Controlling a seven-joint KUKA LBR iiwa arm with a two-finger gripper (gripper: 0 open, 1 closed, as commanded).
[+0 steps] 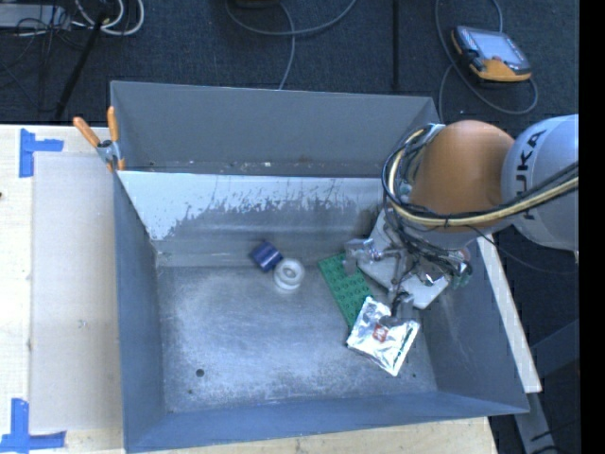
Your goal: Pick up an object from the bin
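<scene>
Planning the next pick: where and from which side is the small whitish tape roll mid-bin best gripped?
Probably across its round outer rim, straight down from above: the whitish tape roll lies flat, hole up. Avoid its upper-left side, where the small blue block sits close.

The grey metal bin [208, 339] looks matt and scuffed; the crinkled silver foil packet [383, 337] is glossy, the green flat plastic sheet [337, 280] dull, the arm's orange cover [458, 166] smooth

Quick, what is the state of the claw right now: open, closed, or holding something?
Claw: cannot be told; it hangs over the silver packet at the right of the bin.
</scene>
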